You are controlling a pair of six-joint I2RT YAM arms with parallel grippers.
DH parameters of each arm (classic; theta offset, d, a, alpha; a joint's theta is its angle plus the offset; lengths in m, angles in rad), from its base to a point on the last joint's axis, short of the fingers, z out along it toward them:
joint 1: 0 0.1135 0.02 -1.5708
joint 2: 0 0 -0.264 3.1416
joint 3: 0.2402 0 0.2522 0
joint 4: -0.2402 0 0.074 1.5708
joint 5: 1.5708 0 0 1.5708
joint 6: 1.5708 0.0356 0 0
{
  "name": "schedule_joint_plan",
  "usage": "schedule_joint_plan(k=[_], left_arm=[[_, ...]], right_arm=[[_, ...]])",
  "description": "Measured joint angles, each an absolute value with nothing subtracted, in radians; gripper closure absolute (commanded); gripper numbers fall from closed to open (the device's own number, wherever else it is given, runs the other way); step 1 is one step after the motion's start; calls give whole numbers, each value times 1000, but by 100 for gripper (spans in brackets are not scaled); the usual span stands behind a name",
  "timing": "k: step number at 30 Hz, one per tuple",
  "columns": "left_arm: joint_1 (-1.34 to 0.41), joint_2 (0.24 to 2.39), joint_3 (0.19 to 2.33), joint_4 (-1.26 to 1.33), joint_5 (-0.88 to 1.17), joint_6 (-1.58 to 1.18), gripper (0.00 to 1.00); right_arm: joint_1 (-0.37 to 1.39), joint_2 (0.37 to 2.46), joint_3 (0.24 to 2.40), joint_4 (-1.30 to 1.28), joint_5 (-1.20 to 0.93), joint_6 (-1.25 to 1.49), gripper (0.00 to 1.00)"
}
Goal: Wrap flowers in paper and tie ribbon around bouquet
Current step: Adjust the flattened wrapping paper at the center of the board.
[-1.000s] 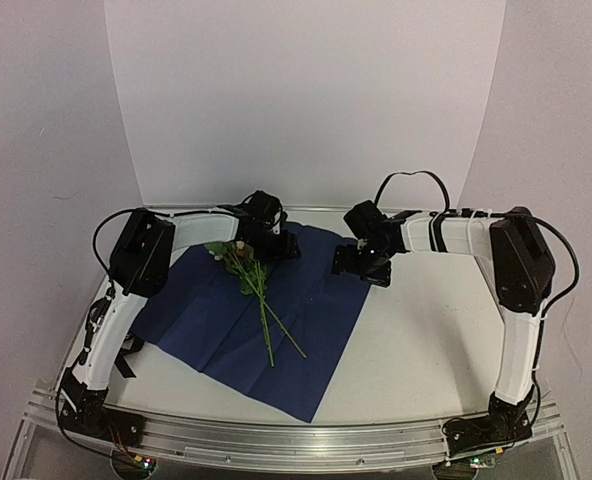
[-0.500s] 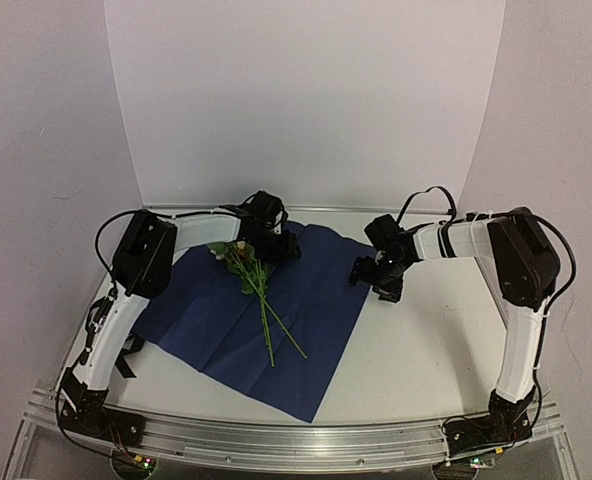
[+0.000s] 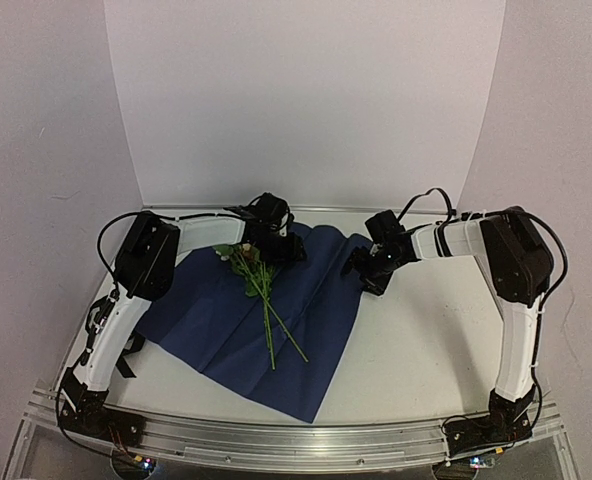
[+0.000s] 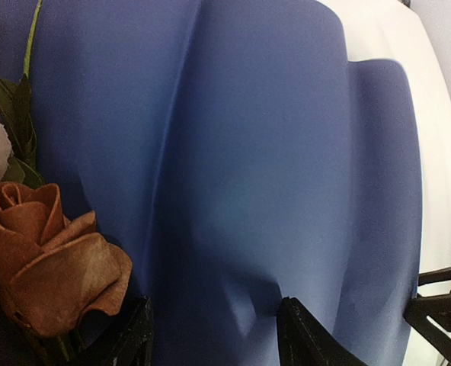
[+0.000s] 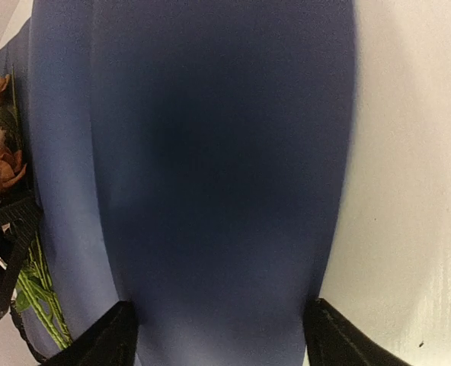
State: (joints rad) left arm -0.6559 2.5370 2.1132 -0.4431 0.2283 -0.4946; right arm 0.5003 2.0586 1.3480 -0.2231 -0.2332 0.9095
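Note:
The paper (image 3: pixel 226 320) lies spread with its dark navy face up, and the flowers (image 3: pixel 261 290) rest on it with their heads toward the far edge. My left gripper (image 3: pixel 279 248) sits at that far edge beside the heads. In the left wrist view it (image 4: pixel 214 305) is open, pressed onto a puckered patch of paper (image 4: pixel 248 152), with a reddish rose (image 4: pixel 50 259) against its left finger. My right gripper (image 3: pixel 364 272) is at the paper's far right edge. It (image 5: pixel 219 305) is open and straddles a raised fold of paper (image 5: pixel 210 152). A black strip (image 3: pixel 129 355), seemingly the ribbon, shows by the left arm.
The white table (image 3: pixel 426 340) is bare to the right of the sheet. A pale backdrop wall (image 3: pixel 306 100) stands close behind both grippers. A metal rail (image 3: pixel 276 435) runs along the near edge between the arm bases.
The right gripper swung off the sheet to the right, then came back onto its far right edge with its jaws narrowing. That edge now bulges up. The left gripper barely moved.

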Motion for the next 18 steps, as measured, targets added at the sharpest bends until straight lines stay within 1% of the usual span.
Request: schedule_joint_plan(k=[1, 3, 8, 11, 13, 14, 16, 18], left_arm=[[-656, 2537, 2113, -443, 231, -495, 43], [-656, 2537, 2113, -443, 234, -495, 43], [-659, 2537, 2113, -442, 240, -495, 43], [-661, 2537, 2113, -441, 243, -494, 43], [-663, 2537, 2113, -439, 248, -494, 43], [-663, 2537, 2113, -438, 252, -494, 43], [-663, 2538, 2113, -438, 259, -495, 43], [-663, 2539, 2113, -437, 263, -495, 43]], right_arm=[[500, 2061, 1350, -222, -239, 915, 36], [500, 2063, 1351, -221, -248, 924, 40], [501, 2065, 1352, -221, -260, 940, 55], [501, 2065, 1352, -221, -260, 944, 60], [501, 2065, 1352, -220, -259, 945, 60], [501, 2065, 1351, -220, -260, 945, 58], [501, 2061, 1339, -212, -259, 945, 52], [501, 2037, 1294, -197, -257, 946, 42]])
